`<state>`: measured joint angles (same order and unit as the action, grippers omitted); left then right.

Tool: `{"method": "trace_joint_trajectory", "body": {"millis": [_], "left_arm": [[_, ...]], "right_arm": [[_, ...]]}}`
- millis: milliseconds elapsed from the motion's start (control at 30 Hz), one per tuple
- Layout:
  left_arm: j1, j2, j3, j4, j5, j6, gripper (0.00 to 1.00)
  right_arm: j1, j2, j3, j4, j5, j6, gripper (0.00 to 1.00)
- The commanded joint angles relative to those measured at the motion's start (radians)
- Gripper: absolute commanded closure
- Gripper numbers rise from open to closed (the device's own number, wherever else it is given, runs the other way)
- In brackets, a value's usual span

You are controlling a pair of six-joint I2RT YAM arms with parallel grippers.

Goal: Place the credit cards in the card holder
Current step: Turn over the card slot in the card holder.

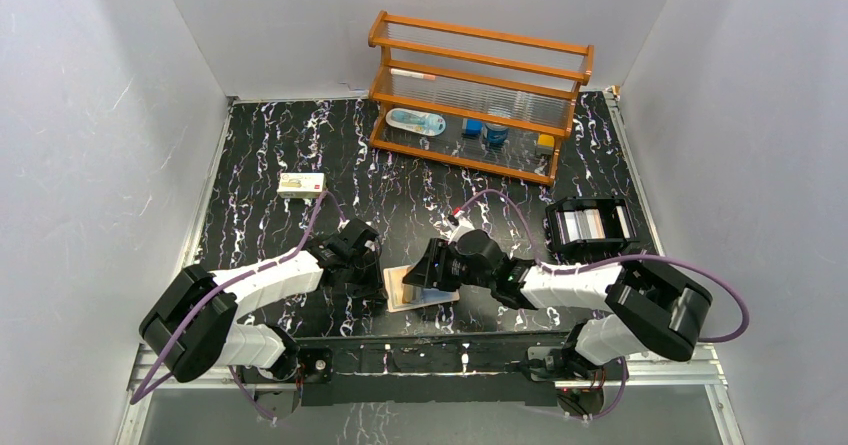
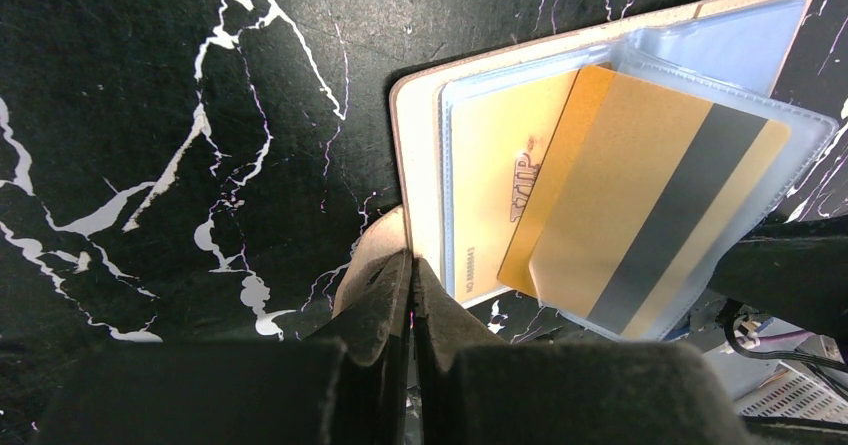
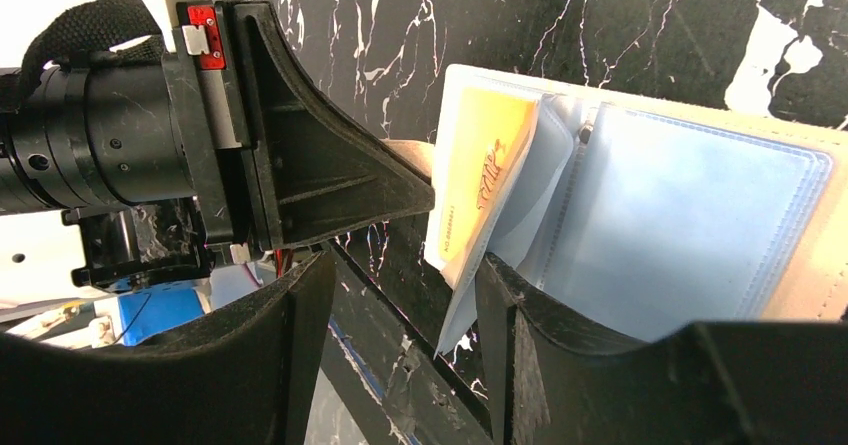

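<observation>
Lettering "VIP" shows on the yellow card (image 2: 492, 190) in the card holder (image 2: 414, 155) pinched by left claw (image 2: 410, 265); right claw (image 3: 400, 275) wide.

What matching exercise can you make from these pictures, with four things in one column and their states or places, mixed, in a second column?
Things:
1. left end effector
2. right end effector
3. wooden rack
4. white box

States or places:
A. at the far edge of the table
B. open
C. on the table, left of the rack
D. shut on the tan edge of the card holder

Pairs: 1-D, 2-B, 3-A, 4-C
</observation>
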<state>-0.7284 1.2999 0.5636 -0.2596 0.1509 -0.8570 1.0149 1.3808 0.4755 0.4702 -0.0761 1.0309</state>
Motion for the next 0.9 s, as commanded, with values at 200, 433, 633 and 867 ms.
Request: {"method": "trace_joint_trajectory", "body": {"millis": [200,433,633,867], "left_arm": [[-0.001,-0.013,-0.001,-0.015,0.035,0.016,1.00],[-0.002,-0.010,0.007,-0.015,0.038,0.018,1.00],[-0.002,-0.005,0.010,-0.015,0.033,0.016,1.00],[-0.002,-0.015,0.005,-0.019,0.028,0.012,1.00]], "right_arm": [[0.005,0.023,0.048,0.071,-0.045,0.001,0.38],[0.006,0.038,0.087,0.046,-0.076,-0.027,0.37],[0.007,0.080,0.102,0.035,-0.097,-0.030,0.37],[0.007,0.107,0.135,-0.106,-0.034,-0.049,0.38]]}}
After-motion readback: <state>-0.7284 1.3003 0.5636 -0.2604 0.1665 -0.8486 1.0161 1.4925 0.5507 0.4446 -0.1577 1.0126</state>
